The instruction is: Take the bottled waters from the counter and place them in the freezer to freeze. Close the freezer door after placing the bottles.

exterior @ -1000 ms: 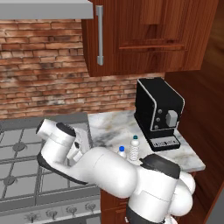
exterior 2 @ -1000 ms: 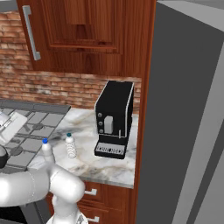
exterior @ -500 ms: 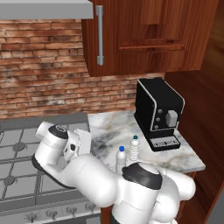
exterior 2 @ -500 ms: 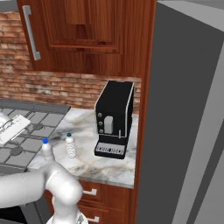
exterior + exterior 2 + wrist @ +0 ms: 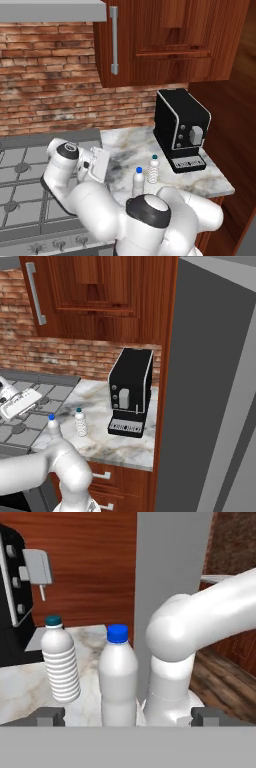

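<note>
Hand swung toward bottles (image 5: 118,677) on marble counter (image 5: 210,177).

White-and-grey veined marble on the table (image 5: 125,145), reddish-brown wood on the cabinets (image 5: 165,40) above, red-brown brick wall (image 5: 50,95) behind. Black coffee machine (image 5: 180,130) with grey trim, one white bottle (image 5: 118,679) capped bright blue, the other bottle (image 5: 60,662) capped dark teal, grey freezer (image 5: 210,396)

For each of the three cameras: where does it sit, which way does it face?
Left base view: behind-left, facing the counter; arm, tool.
Right base view: behind-right, facing the coffee machine and freezer; arm.
Hand view: on the hand, facing the blue-capped bottle; open fingertips.
All share both bottles.
</note>
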